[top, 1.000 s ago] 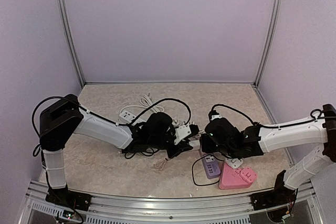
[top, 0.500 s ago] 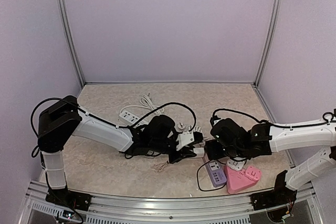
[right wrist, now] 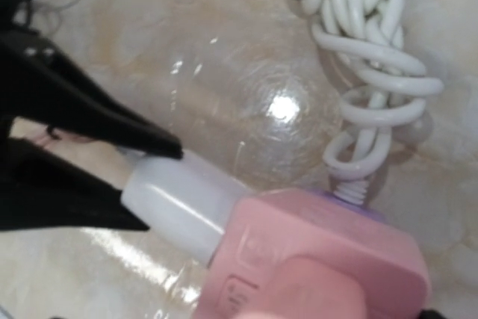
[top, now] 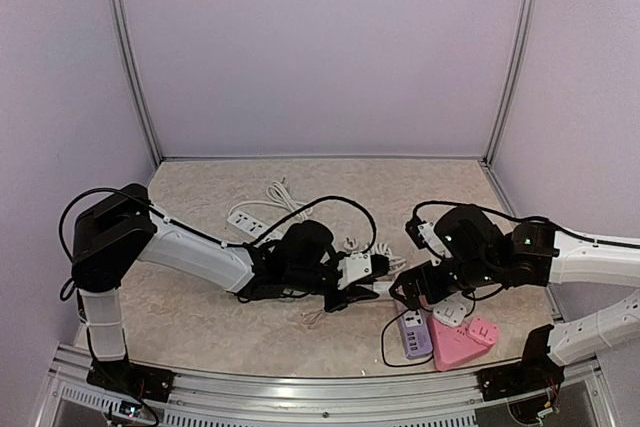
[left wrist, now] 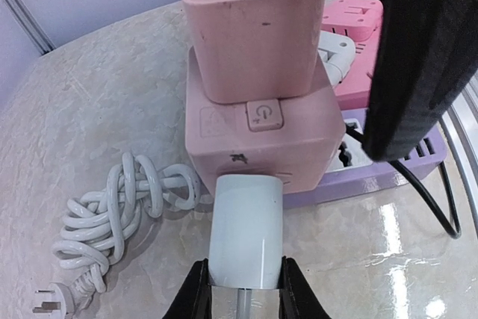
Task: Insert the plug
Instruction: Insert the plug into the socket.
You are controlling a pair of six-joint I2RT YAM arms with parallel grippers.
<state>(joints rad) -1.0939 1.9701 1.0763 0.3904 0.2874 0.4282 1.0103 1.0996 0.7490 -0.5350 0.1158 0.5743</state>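
My left gripper (left wrist: 243, 289) is shut on a white plug (left wrist: 245, 233), whose front end is pressed into the near face of a pink socket cube (left wrist: 258, 132). The cube carries a pink adapter block (left wrist: 254, 31) on top and sits against a purple power strip (left wrist: 388, 173). In the right wrist view the plug (right wrist: 175, 203) meets the cube (right wrist: 321, 259), which fills the bottom of the frame. My right gripper (top: 412, 289) is over the cube; its fingers (left wrist: 426, 57) are wide open.
A coiled white cable (left wrist: 112, 214) lies left of the cube. A pink triangular socket (top: 458, 342) sits beside the purple strip (top: 412, 335) near the front edge. A white power strip (top: 245, 217) lies at the back left. Black cables trail around both arms.
The right arm has swung right and lifted at the elbow while its gripper stayed at the cube. The left gripper and plug pushed right; the purple strip slid right and nearer.
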